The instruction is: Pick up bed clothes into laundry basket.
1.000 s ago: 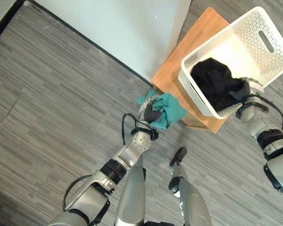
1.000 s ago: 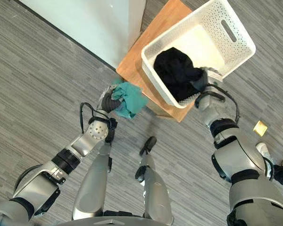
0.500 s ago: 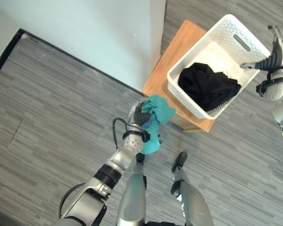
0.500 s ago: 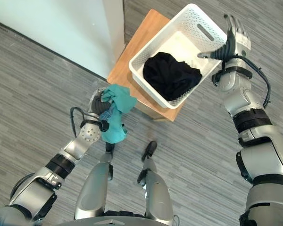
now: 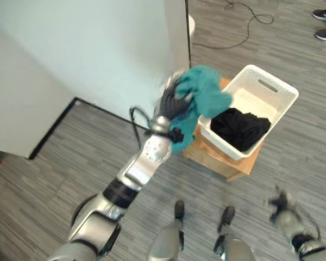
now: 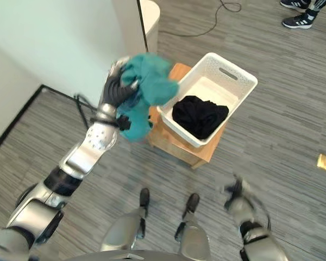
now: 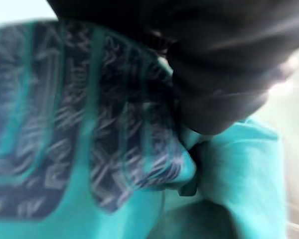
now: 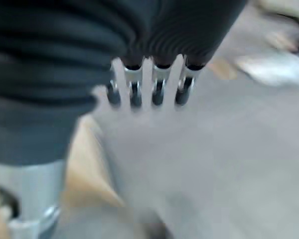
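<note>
One teal cloth bunched in left hand fingers | right hand blurred, fingers unreadable | basket holds black garment

Silver-grey arms (dark ribbed wrist covers)

I count one white laundry basket on one wooden side table. Two pieces of clothing: one teal garment and one black garment. Two shoes of a person stand far off.
</note>
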Tool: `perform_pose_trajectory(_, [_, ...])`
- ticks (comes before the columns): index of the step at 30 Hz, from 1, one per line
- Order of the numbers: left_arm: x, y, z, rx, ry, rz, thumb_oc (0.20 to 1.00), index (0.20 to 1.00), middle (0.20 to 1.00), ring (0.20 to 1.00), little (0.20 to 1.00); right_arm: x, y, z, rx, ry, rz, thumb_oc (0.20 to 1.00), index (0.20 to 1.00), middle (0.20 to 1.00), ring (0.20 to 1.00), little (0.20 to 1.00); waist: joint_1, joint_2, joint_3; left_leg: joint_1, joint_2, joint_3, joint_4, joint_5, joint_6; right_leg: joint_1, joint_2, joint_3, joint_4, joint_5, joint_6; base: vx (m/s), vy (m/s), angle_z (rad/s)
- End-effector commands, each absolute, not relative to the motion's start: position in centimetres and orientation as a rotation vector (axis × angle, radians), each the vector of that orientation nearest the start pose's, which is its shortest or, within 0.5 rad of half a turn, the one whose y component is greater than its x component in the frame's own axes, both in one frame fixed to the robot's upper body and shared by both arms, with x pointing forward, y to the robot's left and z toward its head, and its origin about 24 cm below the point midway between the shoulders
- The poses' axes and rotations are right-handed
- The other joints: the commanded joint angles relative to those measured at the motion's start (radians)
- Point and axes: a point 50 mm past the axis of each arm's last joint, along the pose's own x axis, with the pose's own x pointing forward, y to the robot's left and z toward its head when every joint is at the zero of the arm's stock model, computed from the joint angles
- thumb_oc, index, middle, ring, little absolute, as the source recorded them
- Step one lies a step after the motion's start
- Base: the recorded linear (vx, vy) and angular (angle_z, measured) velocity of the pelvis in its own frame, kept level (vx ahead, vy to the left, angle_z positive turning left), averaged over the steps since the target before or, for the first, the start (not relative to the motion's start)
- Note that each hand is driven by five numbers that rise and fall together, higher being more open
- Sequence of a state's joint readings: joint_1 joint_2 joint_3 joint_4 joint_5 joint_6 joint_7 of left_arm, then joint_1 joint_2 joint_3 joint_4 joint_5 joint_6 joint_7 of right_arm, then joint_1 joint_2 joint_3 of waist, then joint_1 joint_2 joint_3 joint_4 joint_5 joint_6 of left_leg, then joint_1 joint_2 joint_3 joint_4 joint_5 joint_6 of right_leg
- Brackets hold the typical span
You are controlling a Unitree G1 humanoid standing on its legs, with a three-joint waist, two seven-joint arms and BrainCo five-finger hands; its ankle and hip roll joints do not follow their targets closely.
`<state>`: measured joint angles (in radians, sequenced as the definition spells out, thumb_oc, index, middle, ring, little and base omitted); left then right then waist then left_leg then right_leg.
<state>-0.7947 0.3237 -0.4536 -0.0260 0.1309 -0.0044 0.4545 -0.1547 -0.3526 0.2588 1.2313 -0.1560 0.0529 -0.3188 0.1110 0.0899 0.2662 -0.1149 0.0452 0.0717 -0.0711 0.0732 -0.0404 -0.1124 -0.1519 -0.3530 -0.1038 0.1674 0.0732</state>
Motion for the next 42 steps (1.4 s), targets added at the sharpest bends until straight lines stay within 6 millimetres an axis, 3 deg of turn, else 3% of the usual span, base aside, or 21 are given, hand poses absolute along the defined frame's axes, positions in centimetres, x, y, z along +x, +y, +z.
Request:
perform_pose_trajectory(1, [29.8,2.5,28.8,0.384,-1.071,-0.132,0.2,0.2,0.2,0.2,0.2,14.5,-29.6,-12.3,-0.87,1.06,-0.141,1.0,1.0,1.0,1.0,1.0,-0.007,-0.002,-0.085,0.002,0.037,-0.005,-0.016,-0.049,-0.052,0.127,-0.053,-0.029,0.017,-0.173,0.114,0.05,-0.023,-0.11])
perform_pose_trajectory(3, [29.2,1.7,30.3,0.376,-1.136,-0.145,0.2,0.2,0.2,0.2,0.2,11.4,-29.6,-13.4,-0.88,1.16,-0.086,1.0,1.0,1.0,1.0,1.0,-0.027,0.006,-0.097,0.018,0.037,0.004,-0.016,-0.054,-0.053,0.138,-0.053,-0.025,0.017,-0.177,0.116,0.05,-0.021,-0.07])
perform_pose_trajectory(7, [29.4,0.5,31.8,0.394,-1.17,-0.161,0.2,0.2,0.2,0.2,0.2,9.4,-29.0,-14.2,-0.893,1.213,0.004,1.0,1.0,1.0,1.0,1.0,-0.053,0.017,-0.105,0.034,0.04,0.017,-0.016,-0.057,-0.05,0.142,-0.05,-0.013,0.017,-0.18,0.116,0.01,-0.02,-0.15])
perform_pose_trajectory(13, [32.5,0.3,31.7,0.585,-1.091,-0.09,0.2,0.2,0.2,0.2,0.2,11.0,-28.2,-14.0,-0.906,1.146,0.04,1.0,1.0,1.0,1.0,1.0,-0.091,0.021,-0.083,0.051,0.056,0.058,-0.016,-0.063,-0.046,0.124,-0.038,0.019,0.017,-0.172,0.118,0.0,0.0,-0.12])
perform_pose_trajectory(14, [33.2,0.3,30.8,0.614,-1.049,-0.087,0.2,0.2,0.2,0.2,0.2,12.5,-28.4,-13.5,-0.926,1.123,0.036,1.0,1.0,1.0,1.0,1.0,-0.082,0.023,-0.082,0.049,0.056,0.056,-0.016,-0.061,-0.048,0.124,-0.038,0.016,0.017,-0.171,0.117,-0.01,0.003,-0.34])
perform_pose_trajectory(16, [32.9,-0.2,31.7,0.636,-1.087,-0.075,0.2,0.2,0.2,0.2,0.2,12.7,-28.3,-13.5,-0.951,1.116,0.051,1.0,1.0,1.0,1.0,1.0,-0.08,0.027,-0.08,0.046,0.057,0.056,-0.016,-0.06,-0.049,0.121,-0.037,0.014,0.017,-0.172,0.118,-0.01,0.011,-0.43])
perform_pose_trajectory(20, [33.7,-2.0,33.3,0.7,-1.071,-0.027,0.2,0.2,0.2,0.2,0.2,12.6,-28.1,-13.6,-0.928,1.11,0.028,1.0,1.0,1.0,1.0,1.0,-0.114,0.027,-0.062,0.036,0.062,0.08,-0.016,-0.058,-0.05,0.095,-0.031,0.029,0.017,-0.161,0.121,-0.02,0.022,-0.1])
perform_pose_trajectory(25, [33.9,-2.4,37.8,0.743,-1.101,0.065,0.2,0.2,0.2,0.2,0.2,12.8,-28.6,-13.4,-0.934,1.114,0.023,1.0,1.0,1.0,1.0,1.0,-0.153,0.03,-0.048,0.019,0.065,0.106,-0.016,-0.058,-0.047,0.056,-0.033,0.054,0.017,-0.15,0.126,0.0,0.026,-0.21])
perform_pose_trajectory(30, [32.4,-2.9,41.5,0.728,-1.18,0.086,0.2,0.2,0.2,0.2,0.2,12.3,-28.8,-13.5,-0.912,1.134,0.02,1.0,1.0,1.0,1.0,1.0,-0.162,0.031,-0.05,0.015,0.063,0.111,-0.016,-0.06,-0.046,0.048,-0.037,0.058,0.017,-0.148,0.126,0.03,0.007,-0.07])
perform_pose_trajectory(37, [31.3,-3.4,44.1,0.78,-1.242,0.129,0.2,0.2,0.2,0.2,0.2,15.1,-28.3,-12.8,-0.885,1.074,-0.014,1.0,1.0,1.0,1.0,1.0,-0.168,0.032,-0.04,-0.001,0.055,0.109,-0.016,-0.061,-0.043,0.027,-0.038,0.07,0.017,-0.14,0.127,0.02,0.03,0.0])
perform_pose_trajectory(38, [31.8,-2.4,45.3,0.84,-1.222,0.22,0.2,0.2,0.2,0.2,0.2,16.4,-28.1,-12.3,-0.884,1.04,-0.034,1.0,1.0,1.0,1.0,1.0,-0.177,0.021,-0.023,-0.021,0.059,0.118,-0.016,-0.055,-0.043,0.001,-0.033,0.079,0.017,-0.131,0.129,-0.05,0.043,-0.04])
perform_pose_trajectory(42, [32.9,0.8,47.5,0.962,-1.149,0.395,0.2,0.2,0.2,0.2,0.2,16.1,-27.3,-12.6,-0.889,1.014,-0.007,1.0,1.0,1.0,1.0,1.0,-0.196,-0.019,0.002,-0.049,0.077,0.153,-0.016,-0.049,-0.046,-0.047,-0.023,0.093,0.017,-0.114,0.132,0.0,0.04,-0.34])
